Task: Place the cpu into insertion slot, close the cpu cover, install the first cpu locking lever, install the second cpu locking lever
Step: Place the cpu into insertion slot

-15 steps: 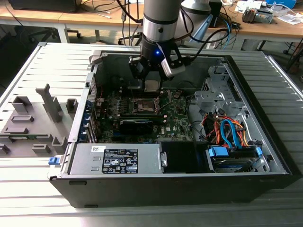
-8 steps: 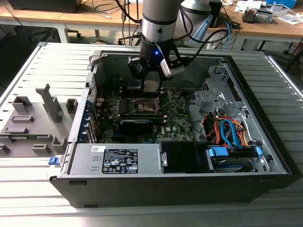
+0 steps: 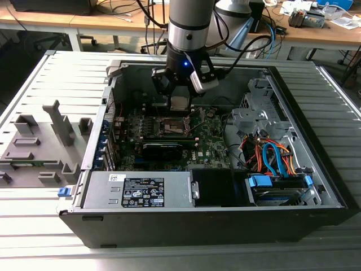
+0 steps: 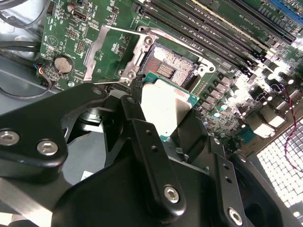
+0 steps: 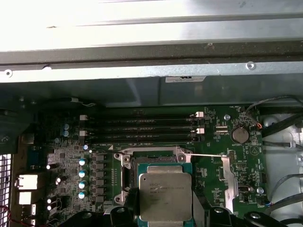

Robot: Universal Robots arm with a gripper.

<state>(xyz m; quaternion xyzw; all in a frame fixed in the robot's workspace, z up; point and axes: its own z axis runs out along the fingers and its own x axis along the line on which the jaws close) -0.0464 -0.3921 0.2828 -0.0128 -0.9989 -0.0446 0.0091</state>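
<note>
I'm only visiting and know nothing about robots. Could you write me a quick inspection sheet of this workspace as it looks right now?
Surface: grey slatted metal table carrying an open computer case.
Job's things: cpu held close to the empty insertion slot, not seated; cpu cover flipped open beside the slot.
Clutter: grey fixture blocks at the exterior view's left.
Grippers: end effector shut on the cpu.
Cables: orange and blue cables inside the case.
Surroundings: wooden desks behind the table.
</note>
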